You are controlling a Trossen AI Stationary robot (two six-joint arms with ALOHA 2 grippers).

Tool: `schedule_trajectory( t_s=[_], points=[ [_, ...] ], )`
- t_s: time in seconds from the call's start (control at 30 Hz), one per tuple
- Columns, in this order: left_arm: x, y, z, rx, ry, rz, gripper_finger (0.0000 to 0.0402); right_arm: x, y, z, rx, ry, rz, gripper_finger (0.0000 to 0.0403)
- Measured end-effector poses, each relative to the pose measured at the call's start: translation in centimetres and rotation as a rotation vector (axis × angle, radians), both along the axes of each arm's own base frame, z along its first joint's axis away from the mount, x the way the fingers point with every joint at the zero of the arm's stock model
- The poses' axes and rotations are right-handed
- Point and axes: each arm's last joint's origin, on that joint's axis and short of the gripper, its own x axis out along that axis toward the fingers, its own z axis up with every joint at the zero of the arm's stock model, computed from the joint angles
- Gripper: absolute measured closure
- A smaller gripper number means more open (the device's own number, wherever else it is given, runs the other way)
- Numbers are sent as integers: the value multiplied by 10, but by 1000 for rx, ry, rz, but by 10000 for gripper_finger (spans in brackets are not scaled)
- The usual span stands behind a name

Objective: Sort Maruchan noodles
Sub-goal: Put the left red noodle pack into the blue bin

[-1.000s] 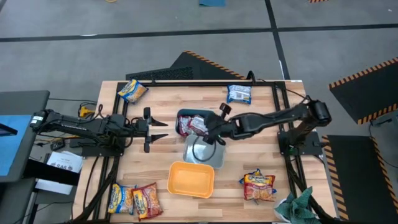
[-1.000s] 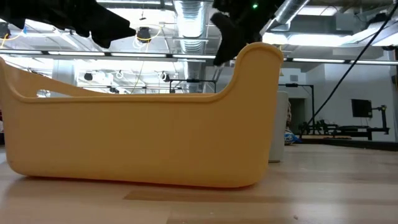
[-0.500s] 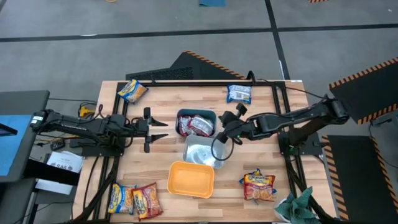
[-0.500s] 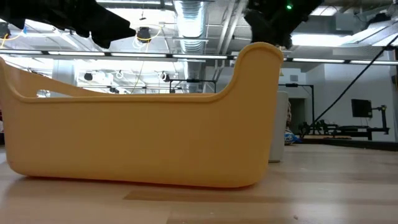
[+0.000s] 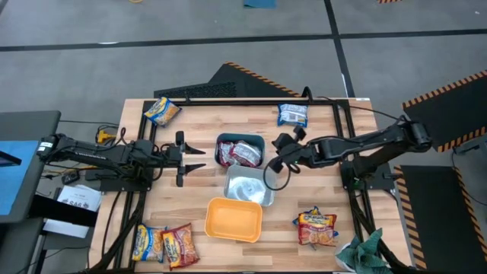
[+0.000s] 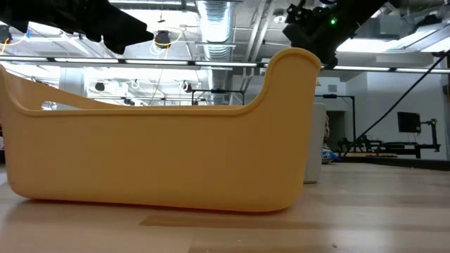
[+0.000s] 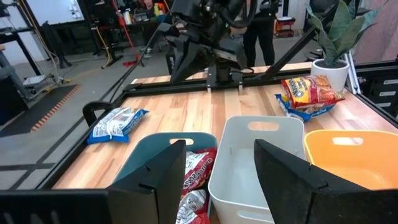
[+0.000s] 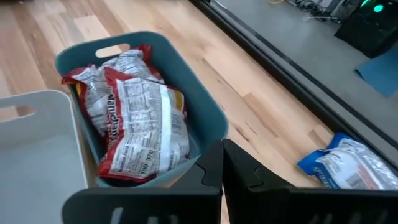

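Note:
Two red-silver noodle packets (image 8: 140, 115) lie in the teal tub (image 5: 228, 141), whose rim also shows in the right wrist view (image 8: 205, 106). Beside it stand the pale tub (image 5: 247, 186) and the orange tub (image 5: 233, 219). My right gripper (image 5: 278, 156) hovers just right of the teal tub, shut and empty (image 8: 221, 168). My left gripper (image 5: 196, 158) waits open left of the tubs (image 7: 217, 180). Loose on the table lie a blue-white packet (image 5: 292, 114), a yellow-orange one (image 5: 162, 111), two near the left corner (image 5: 163, 243) and a pile at the right (image 5: 316, 227).
A dark green potted plant stands at the table's near right corner. Black frame rails run along the far edge (image 5: 228, 99) and the right side (image 5: 346, 152). In the low view the orange tub (image 6: 162, 140) blocks most of the table. Bare wood lies between the tubs and the blue-white packet.
My right gripper has drawn back from over the teal tub toward the table's right edge. The red-silver packets stay in the teal tub.

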Motion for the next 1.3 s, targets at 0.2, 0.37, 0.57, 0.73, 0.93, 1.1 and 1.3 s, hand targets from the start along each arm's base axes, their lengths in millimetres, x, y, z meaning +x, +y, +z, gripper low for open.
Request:
schedule_trajectory(
  t_s=[0.2, 0.37, 0.57, 0.73, 0.93, 1.1, 1.3],
  points=[
    [0, 0, 0, 0, 1, 0, 221, 1, -1, 0, 8, 0, 5, 383],
    [0, 0, 0, 0, 1, 0, 221, 1, -1, 1, 9, -14, 7, 382],
    [0, 0, 0, 0, 1, 0, 221, 1, -1, 1, 8, -13, 7, 382],
    [0, 0, 0, 0, 1, 0, 221, 1, -1, 1, 8, -14, 7, 382],
    [0, 0, 0, 0, 2, 0, 221, 1, -1, 1, 8, -14, 7, 382],
    [0, 0, -1, 1, 7, 0, 221, 2, -1, 1, 9, -15, 7, 382],
    [0, 0, -1, -1, 8, 0, 221, 2, -1, 1, 9, -16, 7, 382]
  ],
)
